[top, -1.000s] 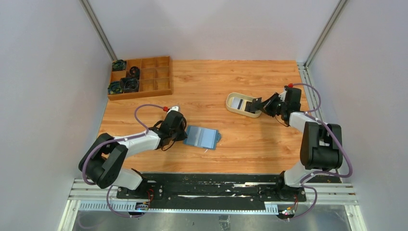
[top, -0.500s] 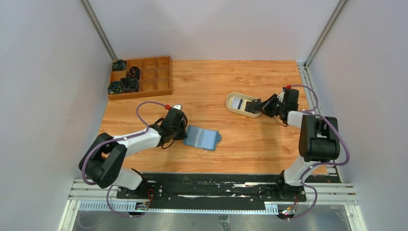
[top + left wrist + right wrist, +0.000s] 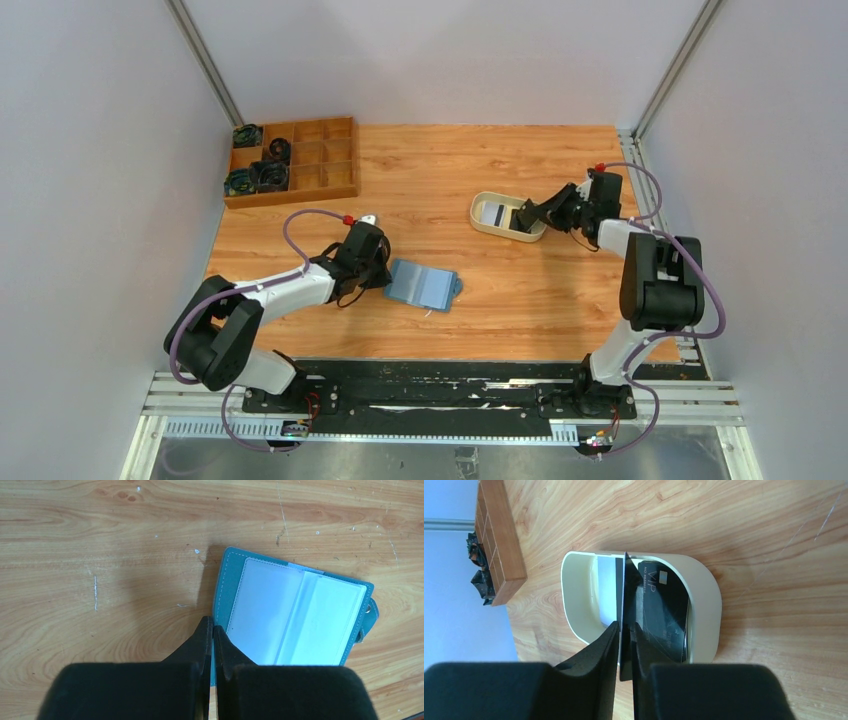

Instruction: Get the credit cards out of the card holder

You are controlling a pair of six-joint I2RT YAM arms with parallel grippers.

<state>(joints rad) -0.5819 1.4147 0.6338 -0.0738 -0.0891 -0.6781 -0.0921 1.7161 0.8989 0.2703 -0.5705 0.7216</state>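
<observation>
The teal card holder [image 3: 295,615] lies open and flat on the wooden table, also seen mid-table in the top view [image 3: 422,285]. Its pale clear slots face up. My left gripper [image 3: 210,626] is shut, its tips resting at the holder's near left edge. My right gripper [image 3: 625,626] hangs over the cream oval tray [image 3: 704,587]. Its jaws stand slightly apart, and a black credit card [image 3: 624,590] stands on edge between them, reaching down into the tray. A black VIP card [image 3: 664,612] and a pale card [image 3: 605,587] lie in the tray.
A wooden compartment box [image 3: 300,162] with dark coiled items sits at the far left. Grey walls close in both sides and the back. The tray [image 3: 484,205] sits right of centre, with the right arm's base rail along the near edge.
My right gripper has moved slightly toward the back over the tray and lowered the black card into it, and its jaws have parted a little. The left gripper and holder have barely shifted.
</observation>
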